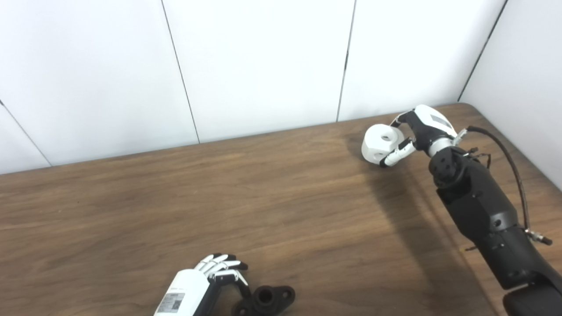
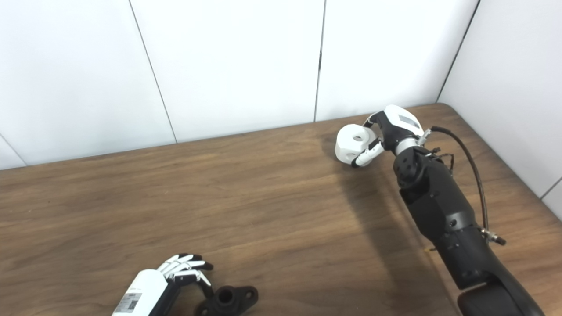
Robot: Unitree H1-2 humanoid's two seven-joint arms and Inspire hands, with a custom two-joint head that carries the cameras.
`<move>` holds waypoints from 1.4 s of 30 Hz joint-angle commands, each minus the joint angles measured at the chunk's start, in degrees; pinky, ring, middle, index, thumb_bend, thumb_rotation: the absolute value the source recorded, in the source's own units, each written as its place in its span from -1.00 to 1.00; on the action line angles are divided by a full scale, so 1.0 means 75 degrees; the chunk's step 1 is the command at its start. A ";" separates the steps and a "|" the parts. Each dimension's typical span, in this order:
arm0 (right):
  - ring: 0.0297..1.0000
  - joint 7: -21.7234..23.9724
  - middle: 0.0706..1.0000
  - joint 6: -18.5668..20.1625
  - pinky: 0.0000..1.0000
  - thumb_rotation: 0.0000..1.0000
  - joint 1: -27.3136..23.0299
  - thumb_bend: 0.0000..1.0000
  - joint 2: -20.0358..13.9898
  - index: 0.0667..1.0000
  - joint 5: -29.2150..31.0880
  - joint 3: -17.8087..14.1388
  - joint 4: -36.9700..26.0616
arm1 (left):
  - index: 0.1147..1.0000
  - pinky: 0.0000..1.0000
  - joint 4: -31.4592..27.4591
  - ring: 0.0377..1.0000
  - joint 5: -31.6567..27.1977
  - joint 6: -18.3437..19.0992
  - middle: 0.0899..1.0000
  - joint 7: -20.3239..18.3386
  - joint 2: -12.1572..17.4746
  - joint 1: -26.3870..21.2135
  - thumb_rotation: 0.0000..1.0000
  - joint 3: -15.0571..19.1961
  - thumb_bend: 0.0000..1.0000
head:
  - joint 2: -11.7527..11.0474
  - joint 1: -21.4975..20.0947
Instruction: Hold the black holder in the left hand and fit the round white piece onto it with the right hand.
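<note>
The black holder (image 1: 265, 299) lies flat on the wooden table at the near edge, a round socket with ears; it also shows in the right eye view (image 2: 228, 299). My left hand (image 1: 210, 274) rests just left of it, fingers stretched forward and apart, thumb reaching down against the holder's left end without closing around it. The round white piece (image 1: 378, 142), a short drum with a centre hole, is at the far right of the table. My right hand (image 1: 421, 129) is closed around it, fingers over its far side and thumb on its near side.
The brown wooden table (image 1: 184, 206) runs to white wall panels at the back and a wall on the right. A black cable (image 1: 511, 166) loops off my right forearm. The table's far right corner lies just behind the right hand.
</note>
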 commanded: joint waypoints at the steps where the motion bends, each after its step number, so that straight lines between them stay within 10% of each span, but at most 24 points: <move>1: 0.98 -0.0182 0.69 -0.0121 0.94 -0.72 -0.0247 0.03 -0.0312 -0.10 0.0047 -0.0102 -0.0351 | -0.17 0.70 0.0178 0.68 0.0106 0.0384 0.49 -0.0554 0.0125 0.0327 -0.91 -0.0083 0.04 | 0.0043 0.0009; 12: 0.90 0.1025 0.66 0.0099 0.83 -0.72 0.0067 0.04 -0.0217 -0.10 -0.0564 -0.0279 -0.2111 | -0.16 0.66 0.0045 0.67 0.0077 0.0480 0.49 -0.0673 0.0125 0.0322 -0.91 -0.0093 0.04 | 0.0252 0.0223; 31: 0.82 0.6035 0.60 0.0098 0.63 -0.72 0.0386 0.04 0.1573 -0.10 -0.3024 -0.1116 -0.6058 | -0.16 0.73 -0.0058 0.71 0.0249 0.0748 0.52 -0.0878 -0.0014 0.0276 -0.91 -0.0187 0.04 | 0.1016 0.0989; 42: 0.77 0.8083 0.56 0.0097 0.83 -0.73 0.0215 0.04 0.2067 -0.10 -0.2842 -0.1363 -0.7316 | -0.16 0.82 -0.0094 0.76 0.0235 0.0974 0.56 -0.1090 -0.0133 0.0182 -0.90 -0.0209 0.04 | 0.1752 0.1432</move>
